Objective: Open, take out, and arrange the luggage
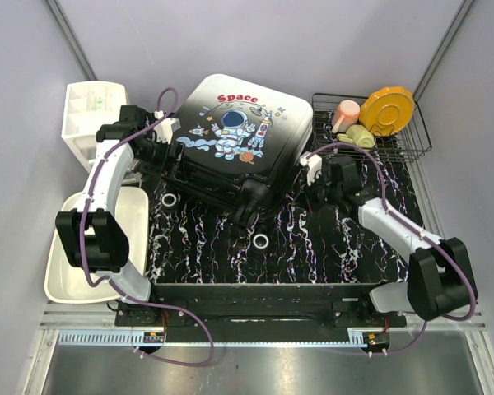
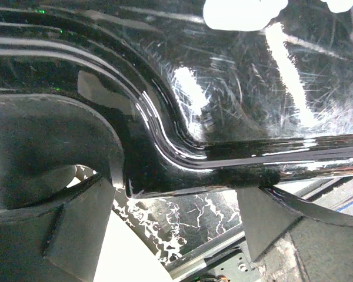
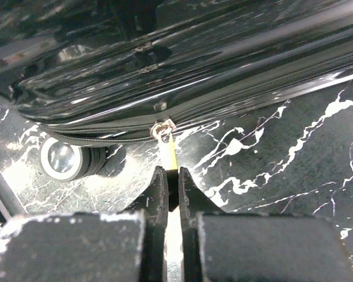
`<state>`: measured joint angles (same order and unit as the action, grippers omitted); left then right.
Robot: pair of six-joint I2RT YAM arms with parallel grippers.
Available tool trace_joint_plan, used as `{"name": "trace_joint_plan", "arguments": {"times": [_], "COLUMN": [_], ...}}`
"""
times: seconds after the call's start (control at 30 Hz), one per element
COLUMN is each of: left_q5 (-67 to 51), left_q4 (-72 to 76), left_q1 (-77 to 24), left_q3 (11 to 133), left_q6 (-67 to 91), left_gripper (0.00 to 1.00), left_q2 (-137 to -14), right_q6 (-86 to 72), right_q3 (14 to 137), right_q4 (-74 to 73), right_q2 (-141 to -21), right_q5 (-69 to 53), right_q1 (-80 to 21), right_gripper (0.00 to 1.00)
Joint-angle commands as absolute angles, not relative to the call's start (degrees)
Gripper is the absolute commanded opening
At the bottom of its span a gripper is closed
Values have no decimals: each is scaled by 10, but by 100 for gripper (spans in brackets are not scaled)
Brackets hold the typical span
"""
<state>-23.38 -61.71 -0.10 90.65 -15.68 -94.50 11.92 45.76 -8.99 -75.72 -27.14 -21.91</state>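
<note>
- The suitcase [image 1: 235, 136] lies closed and flat, astronaut print up, on the black marbled mat [image 1: 313, 247] at table centre.
- Zipper pull [image 3: 169, 147]: hangs from the side seam, near a wheel [image 3: 63, 158].
- Right gripper [image 3: 171, 176]: jaws pinched tight on the zipper pull.
- Left gripper [image 2: 181, 191]: jaws wide, straddling the shell's left edge; contact cannot be confirmed.
- Wire dish rack [image 1: 395, 148]: right of the suitcase.
- White tub [image 1: 74, 271]: left.
</note>
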Motion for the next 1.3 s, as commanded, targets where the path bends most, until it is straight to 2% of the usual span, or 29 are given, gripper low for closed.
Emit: {"name": "trace_joint_plan", "arguments": {"times": [0.0,0.1,0.2,0.3,0.47,0.6,0.93,1.1,1.17,1.27], "left_q5": [-203,-291,-301,-310,-284,-330,-317,-250,-226,-163], "left_q4": [-535,-550,-530,-519,-517,-482,-421,-394,-389,-394], "left_q1": [20,19,-31,-69,-212,-249,-366,-386,-387,-386], "left_q3": [934,935,901,850,761,703,722,684,678,674], "left_q6": [-168,-183,-198,-179,-103,-50,-7,17,18,4], "left_gripper": [86,91,98,99,99,99,99,99,96,83], "left_q2": [-972,-941,-851,-766,-685,-685,-763,-770,-771,-777], "right_q6": [141,109,80,69,47,26,-44,-76,-88,-112], "right_q3": [540,560,555,543,528,520,515,529,534,540], "right_q4": [-102,-115,-114,-110,-93,-66,-6,22,29,30], "right_q2": [-800,-823,-831,-828,-820,-821,-833,-841,-845,-845], "right_q5": [-337,-405,-428,-432,-431,-418,-388,-368,-362,-356], "right_q1": [-143,-143,-144,-145,-170,-199,-273,-302,-307,-308], "right_gripper": [0,0,0,0,0,0,0,0,0,0]}}
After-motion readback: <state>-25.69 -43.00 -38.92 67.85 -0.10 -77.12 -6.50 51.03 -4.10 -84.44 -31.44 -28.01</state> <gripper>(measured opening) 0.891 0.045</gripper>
